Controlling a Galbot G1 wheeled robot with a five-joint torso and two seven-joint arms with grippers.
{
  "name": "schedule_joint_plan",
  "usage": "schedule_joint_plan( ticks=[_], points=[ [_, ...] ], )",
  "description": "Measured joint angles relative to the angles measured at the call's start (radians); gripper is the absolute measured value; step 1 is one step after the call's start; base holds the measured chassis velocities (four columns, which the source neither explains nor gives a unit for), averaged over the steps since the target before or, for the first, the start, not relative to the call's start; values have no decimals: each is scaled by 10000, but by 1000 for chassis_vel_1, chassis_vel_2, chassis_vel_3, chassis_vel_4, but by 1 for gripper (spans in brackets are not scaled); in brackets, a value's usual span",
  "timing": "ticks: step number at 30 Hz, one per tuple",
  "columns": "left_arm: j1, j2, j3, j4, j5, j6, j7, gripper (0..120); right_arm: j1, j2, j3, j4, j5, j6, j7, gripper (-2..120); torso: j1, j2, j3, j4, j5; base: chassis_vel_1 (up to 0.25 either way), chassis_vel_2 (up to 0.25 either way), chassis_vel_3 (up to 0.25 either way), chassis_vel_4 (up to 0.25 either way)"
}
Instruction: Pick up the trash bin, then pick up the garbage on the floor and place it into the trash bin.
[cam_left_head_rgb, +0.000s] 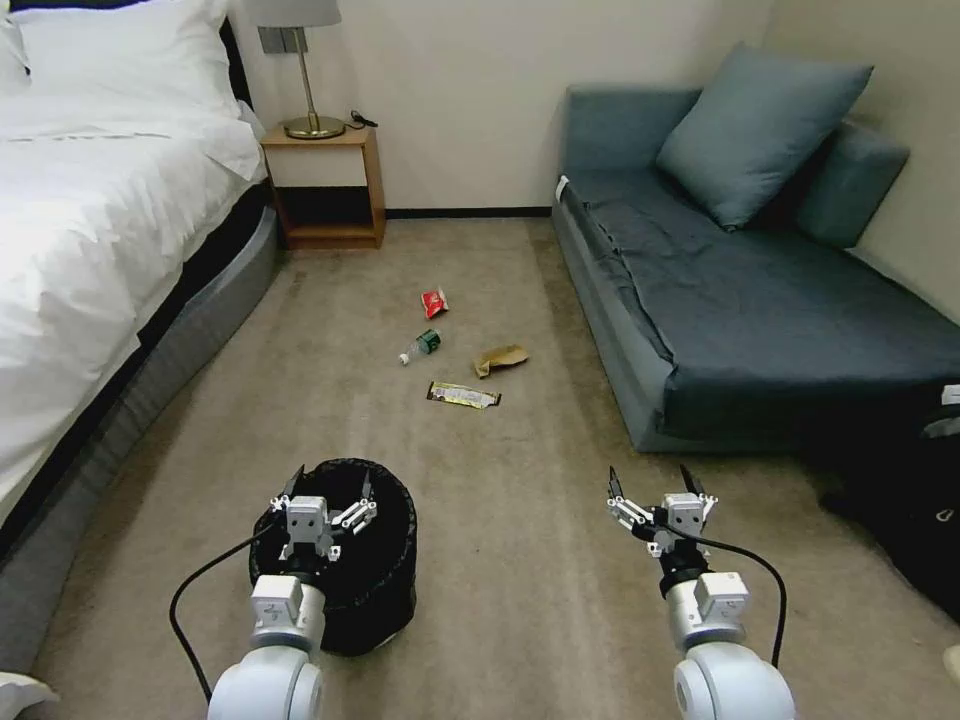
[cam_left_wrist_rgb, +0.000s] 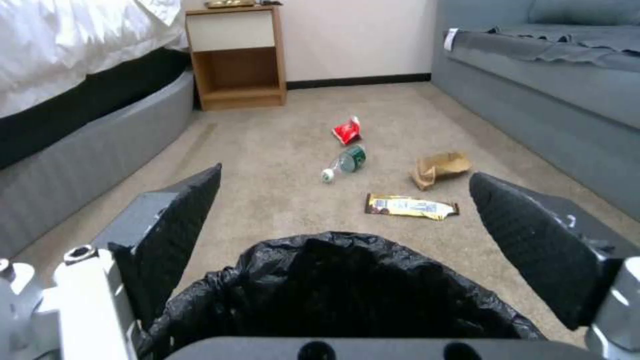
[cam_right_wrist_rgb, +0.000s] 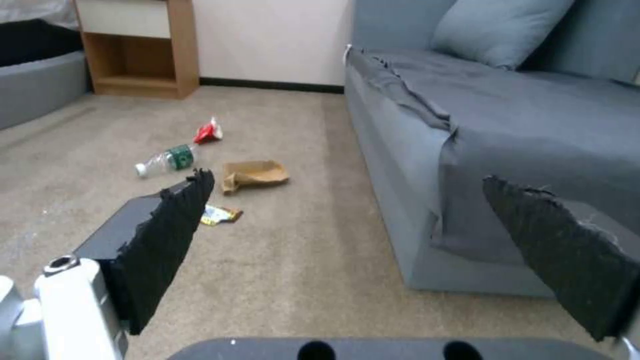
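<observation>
The trash bin (cam_left_head_rgb: 375, 560) (cam_left_wrist_rgb: 333, 295), squat and lined with a crinkled black bag, stands on the carpet at lower left. My left gripper (cam_left_head_rgb: 328, 487) (cam_left_wrist_rgb: 343, 200) hovers open just above its rim, fingers spread wide, nothing held. Open too is my right gripper (cam_left_head_rgb: 651, 484) (cam_right_wrist_rgb: 347, 200), above bare carpet at lower right. The garbage lies farther ahead mid-floor: a red snack packet (cam_left_head_rgb: 434, 302) (cam_left_wrist_rgb: 347, 130) (cam_right_wrist_rgb: 208, 132), a clear mini bottle (cam_left_head_rgb: 421, 346) (cam_left_wrist_rgb: 346, 162) (cam_right_wrist_rgb: 166, 160), crumpled brown paper (cam_left_head_rgb: 500, 358) (cam_left_wrist_rgb: 439, 168) (cam_right_wrist_rgb: 254, 174) and a gold-and-dark bar wrapper (cam_left_head_rgb: 463, 395) (cam_left_wrist_rgb: 411, 206) (cam_right_wrist_rgb: 220, 215).
A white bed (cam_left_head_rgb: 90, 220) runs along the left. A wooden nightstand (cam_left_head_rgb: 325, 185) with a lamp stands at the back wall. A blue-grey sofa (cam_left_head_rgb: 760, 300) lines the right side. A dark bag (cam_left_head_rgb: 920, 510) sits by the sofa's near end. Open carpet lies between bin and litter.
</observation>
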Motion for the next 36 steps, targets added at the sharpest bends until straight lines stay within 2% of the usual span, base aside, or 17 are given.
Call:
schedule_joint_plan(
  ticks=[36],
  points=[
    [0,0,0,0,0,0,0,100,0,0,0,0,0,0,-1,100,0,0,0,0,0,0,0,0,0]
  ],
)
